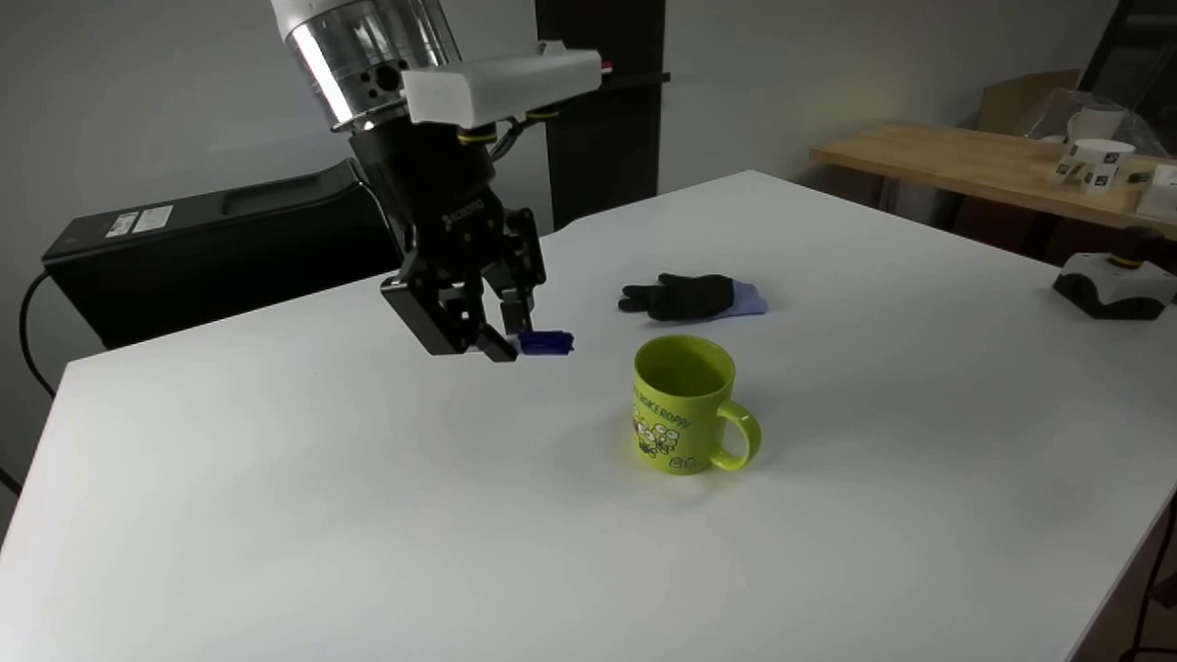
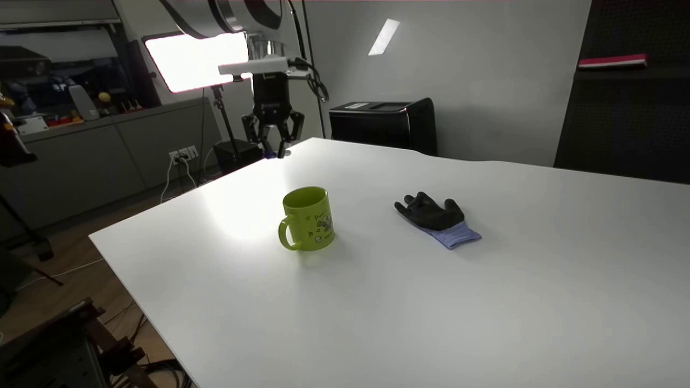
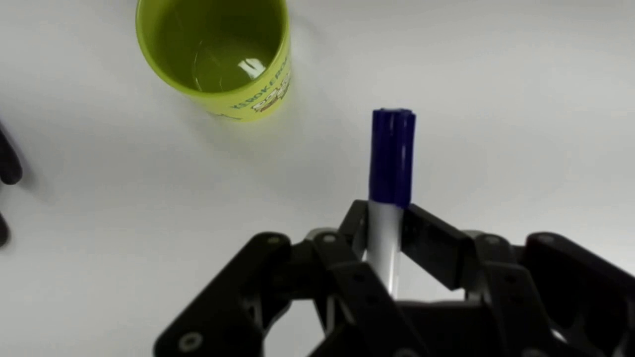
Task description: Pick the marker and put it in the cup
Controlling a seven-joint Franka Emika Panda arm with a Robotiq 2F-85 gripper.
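The marker point(image 3: 389, 196) is up in the air, its white barrel point(image 3: 384, 235) clamped between the jaws, the dark blue cap point(image 3: 392, 156) poking out past them. It hangs to one side of the green cup point(image 1: 678, 409), which stands upright on the table point(image 1: 368, 515). A black glove point(image 1: 690, 297) with a bluish cuff point(image 1: 748, 298) lies there too.

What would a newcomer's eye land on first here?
Probably the lime-green mug, upright on the white table. Next comes the blue-capped marker, pinched in the gripper above the table, not over the mug. Then the black glove, lying on the table apart from the mug.
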